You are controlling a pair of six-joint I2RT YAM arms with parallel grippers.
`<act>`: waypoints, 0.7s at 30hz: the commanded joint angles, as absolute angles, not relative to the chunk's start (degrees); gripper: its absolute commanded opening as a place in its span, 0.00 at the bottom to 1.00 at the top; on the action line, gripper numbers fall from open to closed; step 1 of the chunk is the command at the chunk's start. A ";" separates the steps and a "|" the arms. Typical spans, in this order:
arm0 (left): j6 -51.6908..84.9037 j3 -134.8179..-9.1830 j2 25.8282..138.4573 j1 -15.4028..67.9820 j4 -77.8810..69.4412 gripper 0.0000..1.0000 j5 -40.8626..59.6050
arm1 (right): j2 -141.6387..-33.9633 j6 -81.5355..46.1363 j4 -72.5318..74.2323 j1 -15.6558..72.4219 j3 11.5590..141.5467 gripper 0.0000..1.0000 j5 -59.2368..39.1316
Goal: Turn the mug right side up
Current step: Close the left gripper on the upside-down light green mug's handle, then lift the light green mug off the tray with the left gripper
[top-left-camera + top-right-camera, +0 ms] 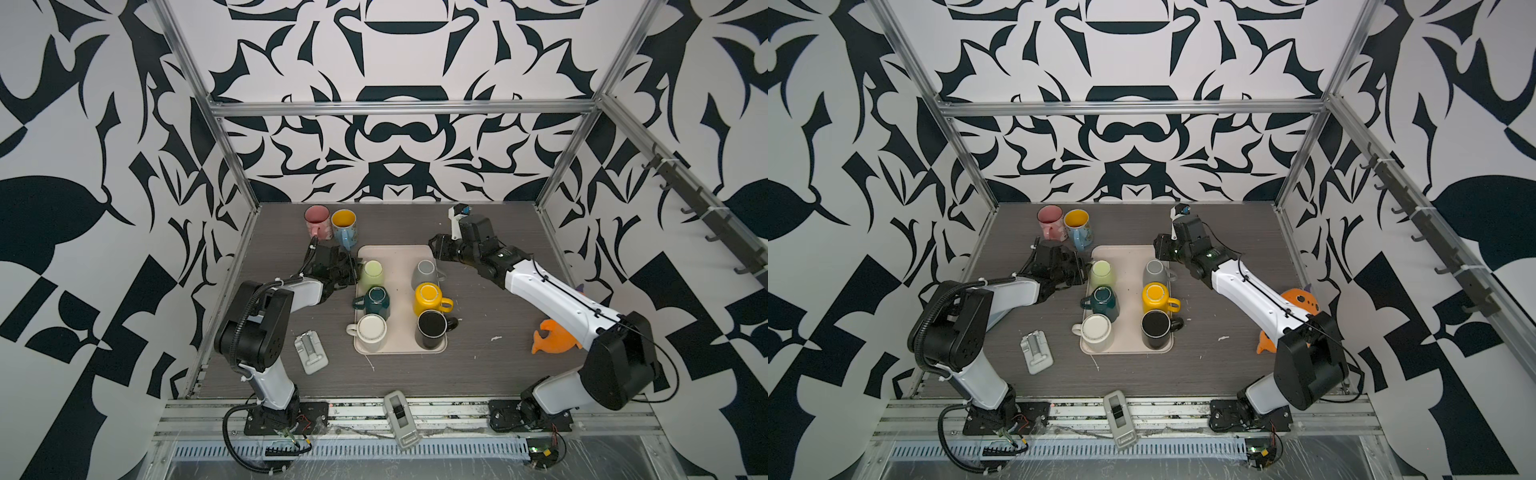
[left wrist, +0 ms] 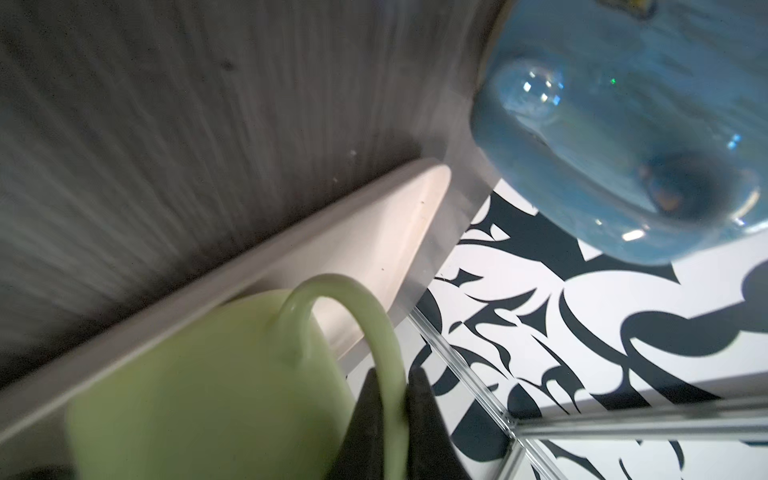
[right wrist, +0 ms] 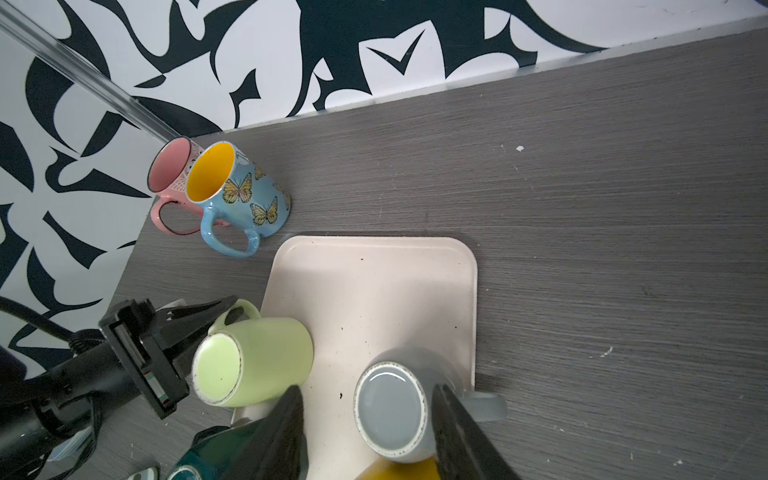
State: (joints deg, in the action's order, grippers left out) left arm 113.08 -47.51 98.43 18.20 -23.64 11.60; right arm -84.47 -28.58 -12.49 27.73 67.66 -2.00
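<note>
- Done so far: two mugs, a pink mug point(image 1: 316, 220) and a blue butterfly mug point(image 1: 344, 226), stand mouth-up on the table at about 11 o'clock from the tray point(image 1: 395, 253).
- Left to do: six mugs sit base-up on the tray, so the job looks well under half finished.
- The one in hand is the green mug point(image 1: 371, 274), upside down at the tray's 11 o'clock corner, with its handle point(image 2: 374, 316) facing out toward 9 o'clock.
- My left gripper point(image 2: 392, 374) is pinched tight on that handle, one finger on each side of the loop.
- I cannot tell from these views whether the mug's rim has left the tray; it looks seated, perhaps slightly tipped.
- My left arm reaches low from 8 o'clock, forearm nearly level, wrist pointing in toward the tray edge.
- My right gripper point(image 3: 365, 392) hangs above the grey mug point(image 3: 392, 405) at the tray's 1 o'clock corner, fingers apart, clear of its base and gripping nothing.
- My right arm stretches in from 4 o'clock, elbow raised, wrist bent downward.
- Next, I judge: lift, roll the wrist over, set down clear.
</note>
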 commanded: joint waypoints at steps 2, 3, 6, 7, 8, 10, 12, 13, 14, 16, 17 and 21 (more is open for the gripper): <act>112.89 -48.43 100.04 18.41 -26.67 0.00 11.15 | -83.54 -29.03 -10.99 27.42 67.41 0.53 -2.29; 112.97 -48.54 100.11 18.45 -27.12 0.00 11.38 | -83.55 -29.07 -10.99 27.34 67.38 0.53 -2.37; 112.95 -48.53 99.92 18.46 -27.98 0.00 11.49 | -83.58 -29.18 -10.90 27.33 67.41 0.53 -2.54; 112.83 -48.57 99.77 18.46 -28.02 0.00 11.59 | -83.58 -29.18 -10.90 27.33 67.43 0.53 -2.64; 112.45 -48.67 99.48 18.45 -28.39 0.00 11.60 | -83.57 -29.25 -10.90 27.35 67.41 0.53 -2.64; 111.40 -48.90 98.91 18.46 -28.27 0.00 11.56 | -83.50 -29.20 -10.83 27.33 67.41 0.53 -2.79; 109.73 -49.54 97.97 18.46 -27.60 0.00 11.39 | -83.42 -29.19 -10.77 27.36 67.39 0.53 -2.89; 108.79 -49.93 97.53 18.41 -27.04 0.00 11.23 | -83.45 -29.18 -10.64 27.32 67.46 0.53 -2.99; 107.50 -50.55 96.94 18.46 -26.07 0.00 10.88 | -83.37 -29.19 -10.80 27.33 67.56 0.53 -3.20; 105.20 -51.93 96.02 18.46 -23.52 0.00 10.22 | -83.14 -29.18 -10.91 27.29 67.64 0.52 -3.34; 103.86 -52.66 95.64 18.46 -22.48 0.00 9.97 | -82.78 -29.07 -10.99 27.33 67.52 0.52 -3.38; 100.17 -55.13 94.57 18.46 -20.74 0.00 9.87 | -81.40 -28.92 -10.99 27.29 66.89 0.52 -3.08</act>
State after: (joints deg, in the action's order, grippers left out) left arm 103.88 -51.86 98.17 18.39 -20.75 10.13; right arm -84.40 -28.60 -12.36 27.46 67.53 -2.83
